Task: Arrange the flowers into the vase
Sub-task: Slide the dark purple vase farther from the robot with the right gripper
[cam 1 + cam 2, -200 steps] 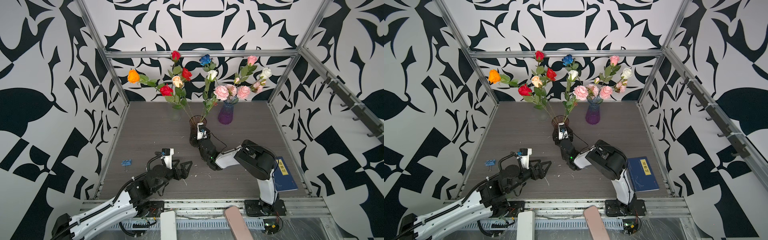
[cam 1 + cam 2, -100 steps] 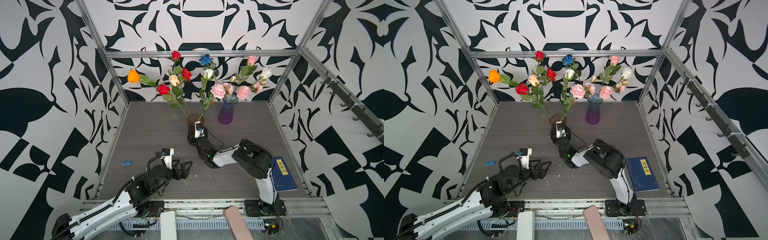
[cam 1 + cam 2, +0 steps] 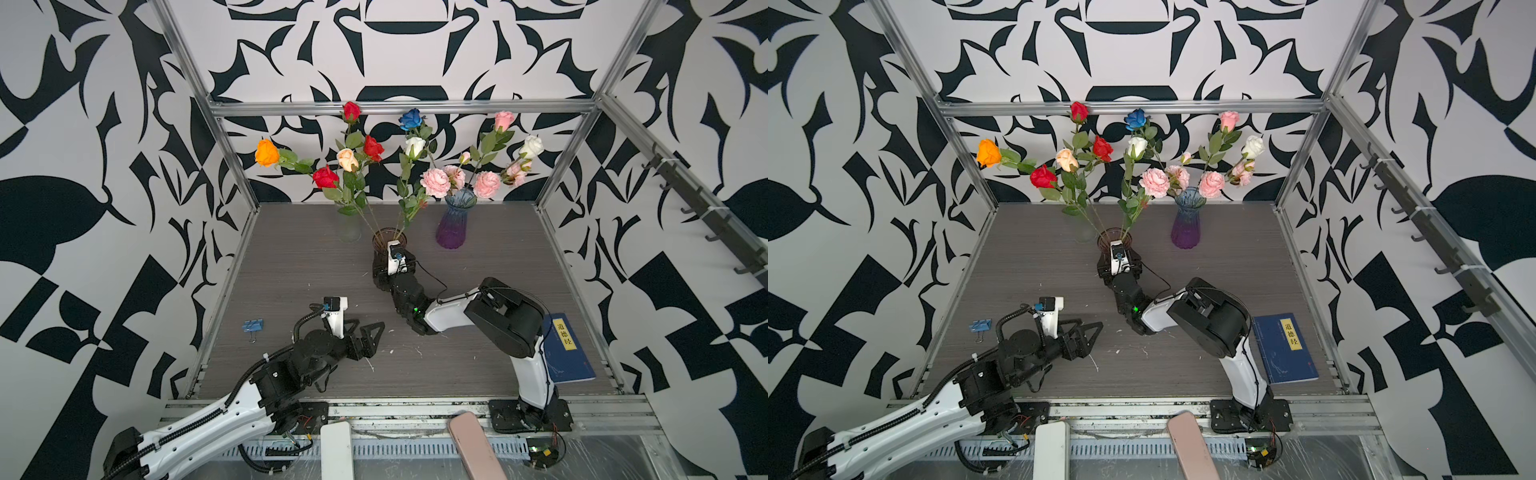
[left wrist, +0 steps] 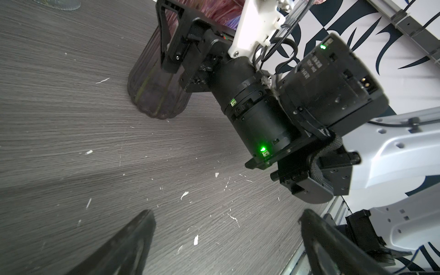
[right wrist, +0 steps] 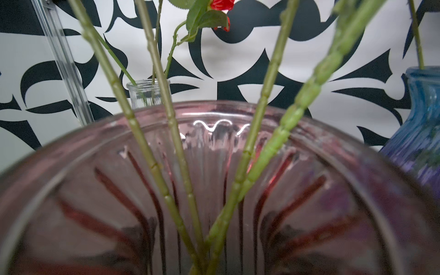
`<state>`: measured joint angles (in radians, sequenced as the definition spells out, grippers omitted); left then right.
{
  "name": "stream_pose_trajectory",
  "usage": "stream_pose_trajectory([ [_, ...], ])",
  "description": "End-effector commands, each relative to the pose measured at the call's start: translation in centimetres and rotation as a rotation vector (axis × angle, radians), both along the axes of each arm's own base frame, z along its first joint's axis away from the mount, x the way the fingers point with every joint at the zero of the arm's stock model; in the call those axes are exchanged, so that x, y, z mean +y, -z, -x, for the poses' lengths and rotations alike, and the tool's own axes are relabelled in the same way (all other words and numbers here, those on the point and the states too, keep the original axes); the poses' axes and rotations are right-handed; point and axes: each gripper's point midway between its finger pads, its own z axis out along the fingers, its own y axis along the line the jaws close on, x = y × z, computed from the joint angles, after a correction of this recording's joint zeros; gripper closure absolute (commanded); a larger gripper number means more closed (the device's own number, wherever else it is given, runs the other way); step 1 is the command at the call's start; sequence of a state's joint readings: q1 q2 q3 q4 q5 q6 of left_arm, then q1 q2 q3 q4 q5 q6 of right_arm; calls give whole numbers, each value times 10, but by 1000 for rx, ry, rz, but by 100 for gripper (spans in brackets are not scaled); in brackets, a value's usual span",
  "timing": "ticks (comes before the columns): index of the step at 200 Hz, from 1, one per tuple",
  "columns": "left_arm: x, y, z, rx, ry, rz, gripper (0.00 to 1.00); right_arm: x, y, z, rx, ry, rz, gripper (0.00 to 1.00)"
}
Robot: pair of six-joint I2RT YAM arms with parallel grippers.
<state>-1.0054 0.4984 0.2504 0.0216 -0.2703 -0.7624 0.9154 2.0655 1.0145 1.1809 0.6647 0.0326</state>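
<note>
Seemingly the arranging is close to done: all the flowers (image 3: 414, 146) stand in vases, and we see none lying on the table (image 3: 291, 266). Four stems (image 5: 166, 142) cross inside the dark vase (image 3: 386, 239) at mid-table. Others fill the clear vase (image 3: 348, 230) and the blue vase (image 3: 454, 226) near the back wall. What is left, we judge, is only to let go and draw back.

The stems are green, jointed plastic and stiff-looking. The blooms look like cloth, some tight roses and some ruffled pink heads. The dark vase is smoky pink ribbed glass with a wide mouth. The clear one is narrow and finely ribbed. The blue one fades to purple and has a waist under a flared lip. The table is grey wood-grain, flecked with white crumbs.

The right gripper (image 3: 391, 259) sits at the dark vase with one finger (image 4: 171, 35) against its wall. We cannot tell whether it grips the glass or stands free. The left gripper (image 3: 368, 328) hangs wide and empty over bare table.
</note>
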Motion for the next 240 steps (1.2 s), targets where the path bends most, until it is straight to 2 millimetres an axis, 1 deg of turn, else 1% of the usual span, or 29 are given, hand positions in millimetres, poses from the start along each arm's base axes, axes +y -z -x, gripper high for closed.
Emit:
stream_pose_trajectory([
  [1, 2, -4, -2, -10, -16, 14, 1, 2, -30, 0, -65, 18, -68, 11],
  [67, 2, -5, -2, -11, -16, 14, 1, -3, -40, 4, -83, 22, -52, 6],
  [78, 2, -5, -2, -12, -16, 15, 1, -4, -42, 5, -87, 22, -51, 4],
  [84, 2, -5, -2, -12, -17, 14, 1, -4, -42, 5, -90, 21, -49, 1],
  [171, 4, -4, -2, -9, -21, 16, 1, -17, -52, 22, -116, 23, -31, 1],
  [208, 6, -3, -2, -8, -30, 20, 1, -20, -60, 34, -130, 17, -24, 1],
  [240, 7, 0, -2, -1, -37, 32, 1, -27, -60, 47, -129, 19, -20, 1],
])
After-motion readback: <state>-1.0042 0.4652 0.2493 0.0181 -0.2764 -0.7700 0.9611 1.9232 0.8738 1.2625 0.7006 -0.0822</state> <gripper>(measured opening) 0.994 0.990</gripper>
